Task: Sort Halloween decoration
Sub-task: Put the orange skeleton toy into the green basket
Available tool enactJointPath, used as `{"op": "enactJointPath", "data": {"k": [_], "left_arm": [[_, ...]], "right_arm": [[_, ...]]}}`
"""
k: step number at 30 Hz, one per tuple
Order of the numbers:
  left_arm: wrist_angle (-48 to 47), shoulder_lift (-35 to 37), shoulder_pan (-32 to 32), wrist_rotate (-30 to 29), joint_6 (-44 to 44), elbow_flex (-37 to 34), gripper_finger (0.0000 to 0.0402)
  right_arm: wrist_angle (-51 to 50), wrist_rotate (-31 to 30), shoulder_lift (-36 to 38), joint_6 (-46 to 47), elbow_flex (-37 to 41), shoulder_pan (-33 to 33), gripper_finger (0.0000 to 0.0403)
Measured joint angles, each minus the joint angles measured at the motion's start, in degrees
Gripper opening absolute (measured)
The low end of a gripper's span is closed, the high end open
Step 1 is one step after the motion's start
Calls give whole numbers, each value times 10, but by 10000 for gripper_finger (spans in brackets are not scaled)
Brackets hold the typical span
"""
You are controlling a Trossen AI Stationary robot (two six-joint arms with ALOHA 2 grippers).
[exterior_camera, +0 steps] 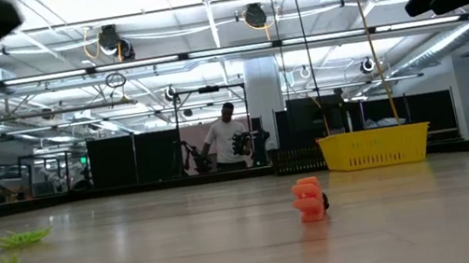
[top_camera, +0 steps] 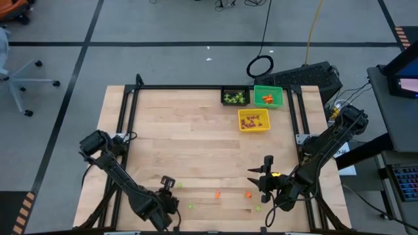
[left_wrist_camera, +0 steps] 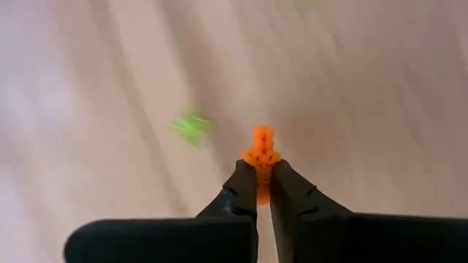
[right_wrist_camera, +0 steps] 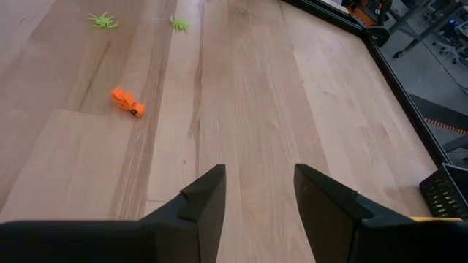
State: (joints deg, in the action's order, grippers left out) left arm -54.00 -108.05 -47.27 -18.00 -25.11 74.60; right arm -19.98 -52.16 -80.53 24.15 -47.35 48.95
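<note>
Your left gripper [left_wrist_camera: 263,179] pinched shut on a tiny ridged orange trinket [left_wrist_camera: 261,150] near the table's [top_camera: 196,130] front edge, your right gripper [right_wrist_camera: 259,191] spread open, empty, above bare wood.

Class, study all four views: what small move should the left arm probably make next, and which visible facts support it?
Probably lift. The left gripper is shut on an orange trinket just above the table, so raising it clear comes first; the green bin already holding orange pieces looks like its destination. The right gripper hangs open, empty.
</note>
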Motion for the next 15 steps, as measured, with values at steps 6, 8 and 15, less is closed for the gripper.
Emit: {"op": "enactJointPath", "data": {"k": [6,8,15], "left_arm": [[-58,1,0,-136,6,57,7],[-60,1,0,-187,26,70,7],[-66,52,10,-351,107,83,8]], "right_arm": [[0,0,0,0,0,0,151],[0,0,0,0,0,0,151],[0,0,0,0,0,0,151]]}}
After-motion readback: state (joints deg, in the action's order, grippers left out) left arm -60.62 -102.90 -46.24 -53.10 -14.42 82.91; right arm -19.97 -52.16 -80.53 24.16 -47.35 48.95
